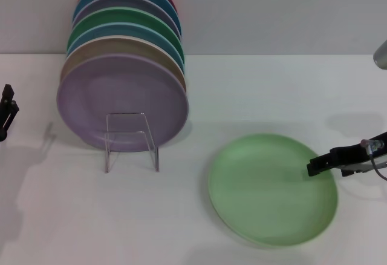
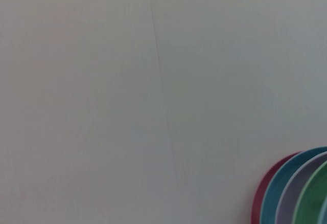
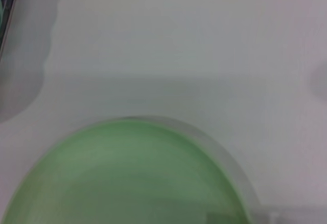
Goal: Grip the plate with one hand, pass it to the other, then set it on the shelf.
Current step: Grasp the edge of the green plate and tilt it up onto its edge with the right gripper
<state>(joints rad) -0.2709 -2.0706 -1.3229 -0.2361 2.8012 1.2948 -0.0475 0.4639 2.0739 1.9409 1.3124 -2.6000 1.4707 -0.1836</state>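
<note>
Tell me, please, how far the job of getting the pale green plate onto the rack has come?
Nothing is finished yet. The plate lies flat on the table, apart from the shelf. In hand: the right tool is at the plate's right rim, though a grip cannot be confirmed. The left tool waits at the table's far left. Lifting, the hand-over and racking remain.

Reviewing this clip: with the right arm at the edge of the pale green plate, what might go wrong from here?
1. The plate lies flat on the table, and the right end effector reaches only its rim, so a thin edge grip may slip.
2. The rack already holds a tight row of upright plates, with the lilac plate in front; little room seems left, and a nudge may topple them.
3. The left end effector sits far off, making the handover long.
</note>
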